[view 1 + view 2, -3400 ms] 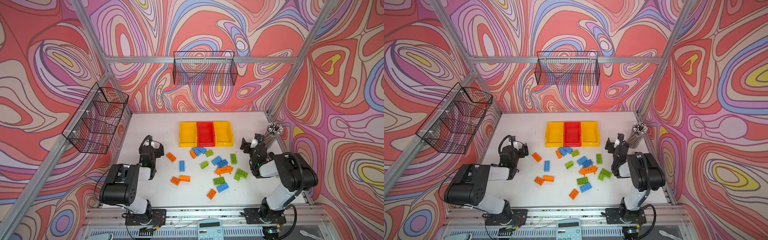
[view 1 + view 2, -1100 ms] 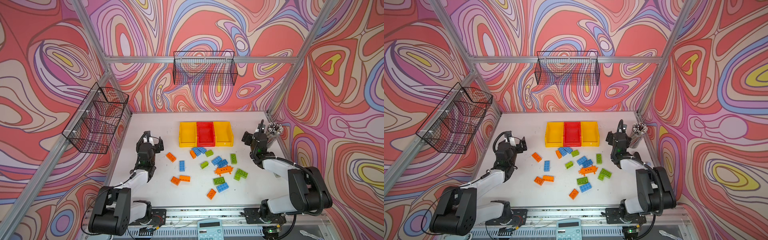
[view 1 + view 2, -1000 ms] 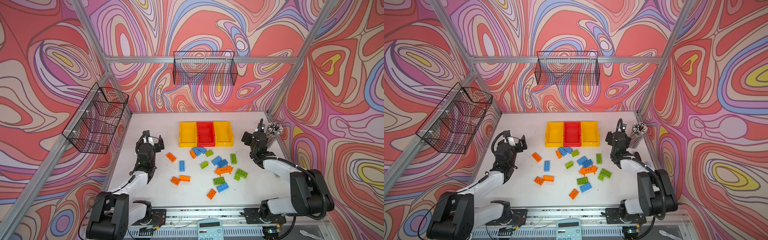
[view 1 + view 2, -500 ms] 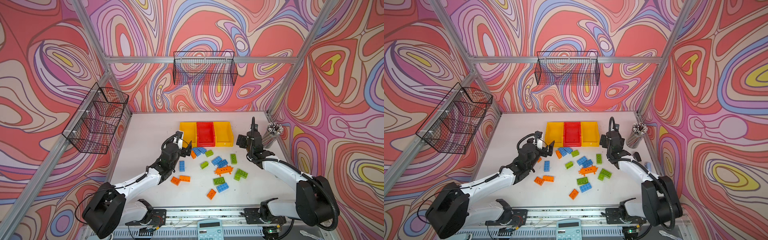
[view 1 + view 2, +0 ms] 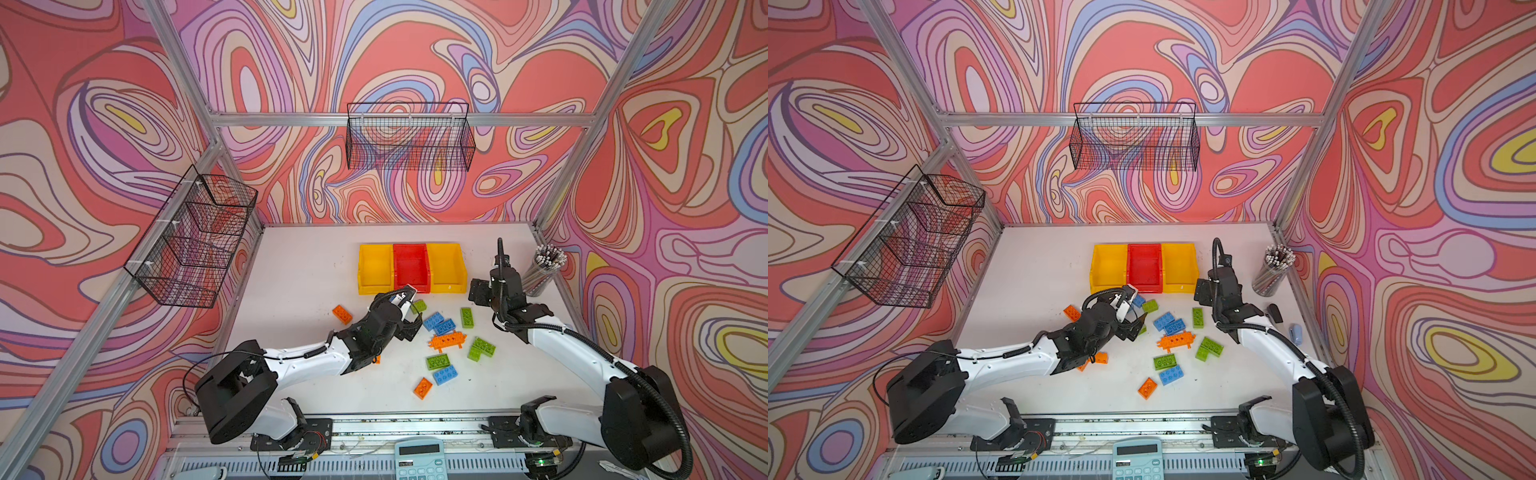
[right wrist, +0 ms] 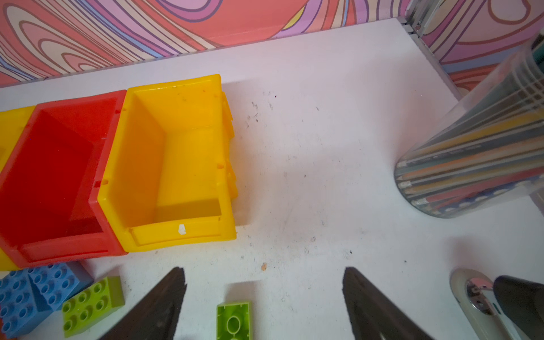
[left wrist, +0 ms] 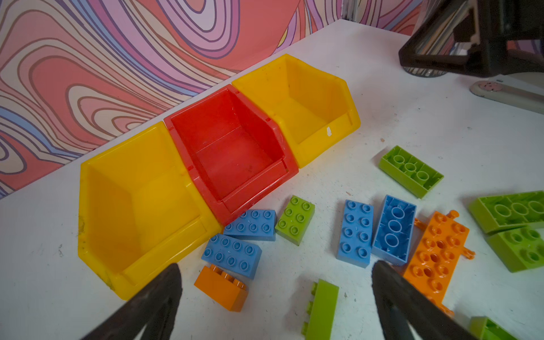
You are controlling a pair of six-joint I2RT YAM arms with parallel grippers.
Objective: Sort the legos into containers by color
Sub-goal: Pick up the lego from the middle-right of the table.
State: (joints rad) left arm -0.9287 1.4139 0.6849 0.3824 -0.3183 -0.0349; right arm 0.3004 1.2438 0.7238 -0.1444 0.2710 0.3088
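Two arms are extended from the near edge over the white table (image 5: pixel 299 266). The left arm (image 5: pixel 307 363) is stretched low and angled inward across the bricks. The left gripper (image 7: pixel 276 266) is tilted down just before the containers (image 5: pixel 446 286). Its fingers (image 7: pixel 159 297) are spread wide and nothing is gripped, with an orange brick (image 7: pixel 220 290) and a lime brick on its side (image 7: pixel 322 306) lying on the table between them. The right arm (image 5: pixel 561 340) is bent at the elbow, and the right gripper (image 6: pixel 264 273) is held near the end yellow bin (image 6: pixel 176 235). Its fingers are parted to either side of an upturned lime brick (image 6: pixel 233 319), which is not touched. The legos (image 5: pixel 444 327) are scattered on the table in front of the bins.
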